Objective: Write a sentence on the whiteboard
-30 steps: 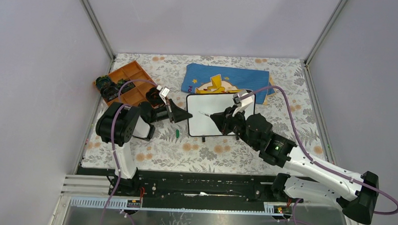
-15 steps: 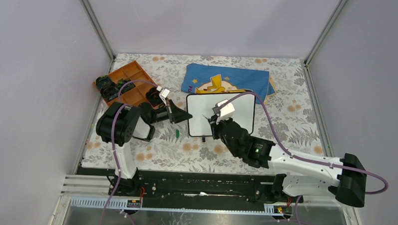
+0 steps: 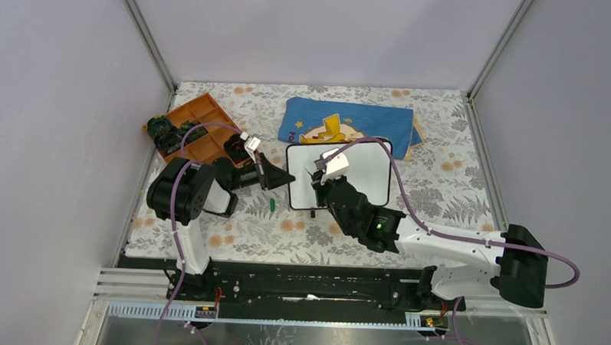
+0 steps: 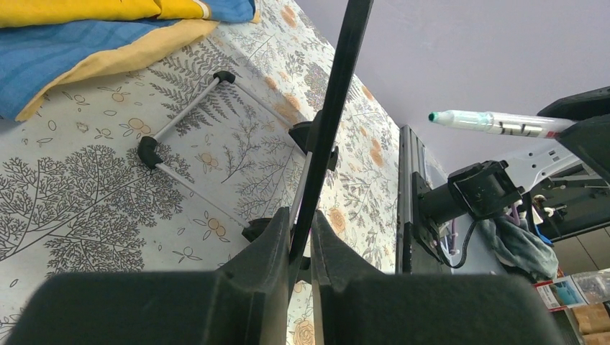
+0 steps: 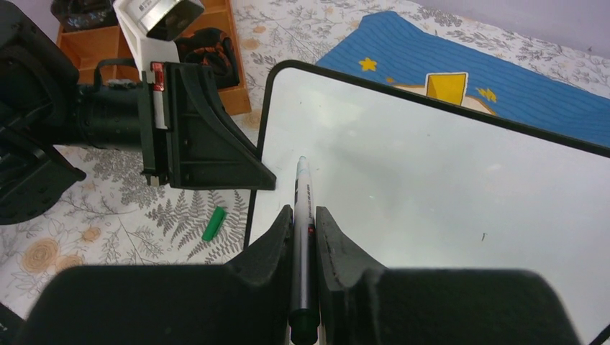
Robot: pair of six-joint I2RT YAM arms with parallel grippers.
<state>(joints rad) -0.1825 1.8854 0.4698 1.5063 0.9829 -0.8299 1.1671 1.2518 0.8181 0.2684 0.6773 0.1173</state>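
Note:
The whiteboard (image 3: 360, 174) stands tilted on the floral table; its face (image 5: 446, 180) is blank, with no green sentence showing. My left gripper (image 3: 285, 176) is shut on the board's left black frame edge (image 4: 334, 108), jaws pinching it (image 4: 301, 223). My right gripper (image 3: 317, 180) is shut on a grey marker (image 5: 301, 208), jaws (image 5: 303, 215) over the board's left part. The marker's green tip (image 4: 434, 116) points at the upper left of the board; I cannot tell whether it touches. The left gripper also shows in the right wrist view (image 5: 208, 144).
A green marker cap (image 3: 273, 205) lies on the table left of the board, also in the right wrist view (image 5: 213, 223). An orange tray (image 3: 205, 111) with dark items sits far left. A blue cloth with a yellow figure (image 3: 350, 120) lies behind the board. The board's wire stand (image 4: 180, 122) rests behind it.
My right arm has lowered and turned, keeping the marker over the board's left part. My left gripper has stayed on the board's edge.

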